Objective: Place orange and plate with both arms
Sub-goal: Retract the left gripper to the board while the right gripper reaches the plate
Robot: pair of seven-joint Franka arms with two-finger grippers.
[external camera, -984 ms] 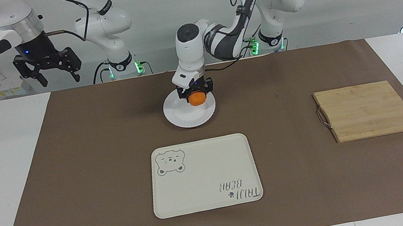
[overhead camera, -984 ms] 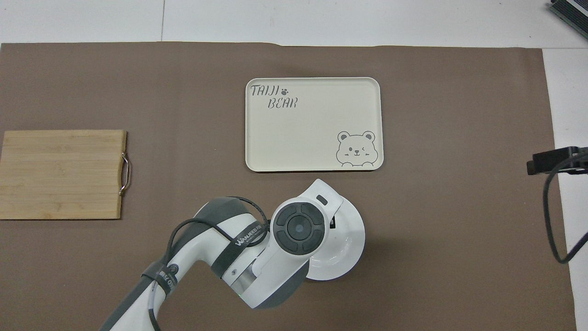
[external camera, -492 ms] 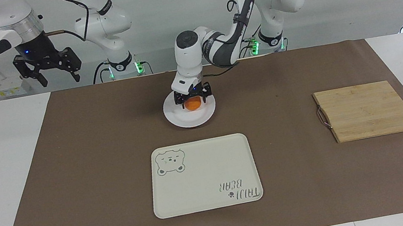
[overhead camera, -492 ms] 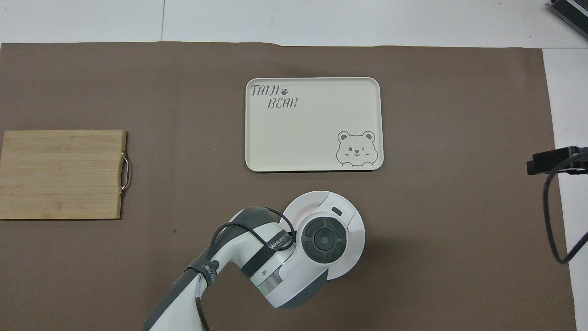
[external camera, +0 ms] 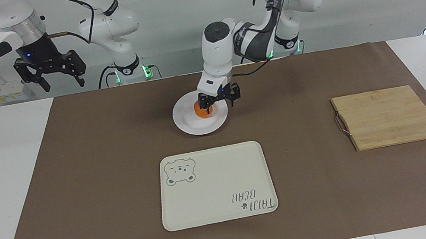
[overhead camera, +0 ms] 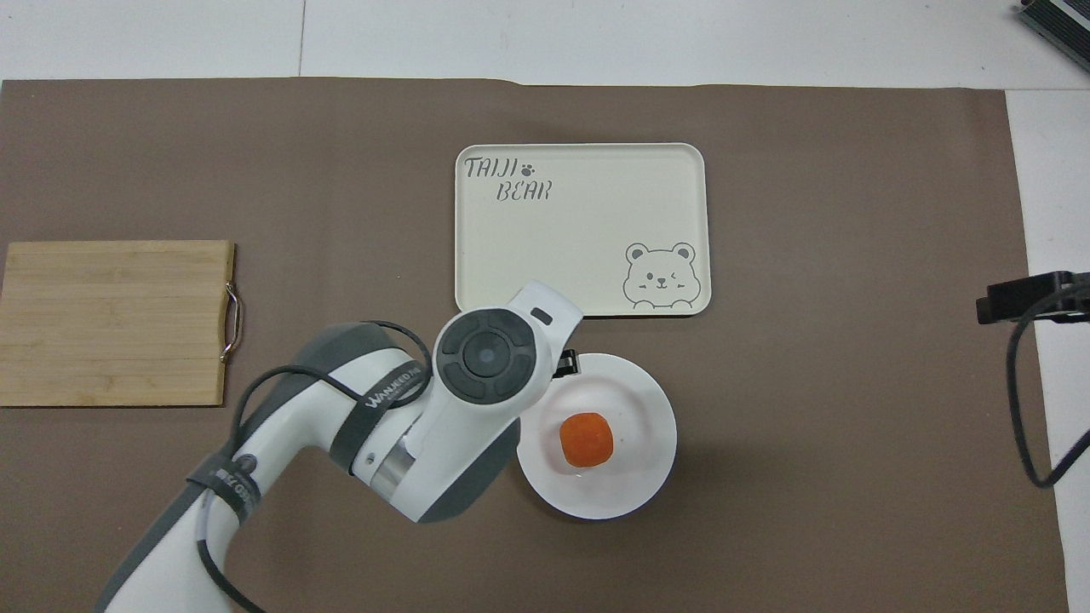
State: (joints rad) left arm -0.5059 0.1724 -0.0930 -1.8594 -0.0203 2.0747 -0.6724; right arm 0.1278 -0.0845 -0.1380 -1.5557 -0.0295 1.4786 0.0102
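The orange (external camera: 199,111) (overhead camera: 586,439) rests on the white plate (external camera: 192,125) (overhead camera: 640,400), nothing gripping it. The plate lies on the brown mat, nearer to the robots than the bear tray. My left gripper (external camera: 220,104) hangs open well above the table, off the plate's side toward the left arm's end, nothing between its fingers. In the overhead view the left arm's wrist (overhead camera: 485,358) hides most of that gripper. My right gripper (external camera: 52,77) waits open and raised over the table's edge at the right arm's end.
A cream bear-print tray (external camera: 215,184) (overhead camera: 582,228) lies farther from the robots than the plate. A wooden cutting board (external camera: 387,117) (overhead camera: 115,322) with a metal handle sits toward the left arm's end. The brown mat (external camera: 96,179) covers the table's middle.
The left gripper opened and let the orange down onto the plate, then rose and drew off toward the left arm's end. The right arm has not moved.
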